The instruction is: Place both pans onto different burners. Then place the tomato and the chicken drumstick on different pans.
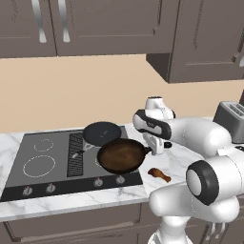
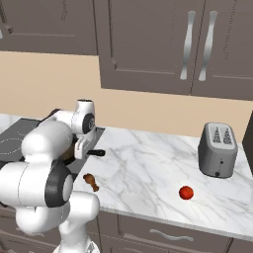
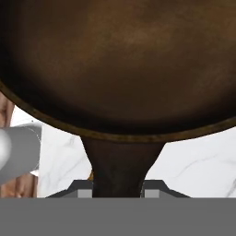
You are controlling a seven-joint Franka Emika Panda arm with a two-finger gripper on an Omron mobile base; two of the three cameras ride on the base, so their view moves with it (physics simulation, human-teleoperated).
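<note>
Just past the right edge of the dark glass cooktop (image 1: 28, 183), the gripper (image 1: 155, 147) is clamped on the dark handle of the glossy brown pan (image 1: 121, 156), its two fingers pressing that handle from either side in the hand view, where the pan's bowl (image 3: 120, 60) spreads toward 12 o'clock and the handle runs down to 6 o'clock between the fingertips (image 3: 152, 188). In the left base view the brown pan sits above the cooktop's front right area, its handle pointing to 3 o'clock toward the gripper; whether it rests on the glass or is lifted, I cannot tell. The flat matte-black skillet (image 1: 102, 132) lies just beyond it at 11 o'clock, near the black central grille (image 1: 75, 155), and the brown pan's rim overlaps it from this angle. Two white burner rings (image 1: 39, 166) show bare on the left of the grille. The chicken drumstick (image 1: 159, 175) lies on the marble counter (image 2: 148, 163) at 4 o'clock from the brown pan, just off the cooktop's corner. The tomato (image 2: 186, 192) sits well apart on the counter, at 7 o'clock from the silver toaster (image 2: 217, 149).
</note>
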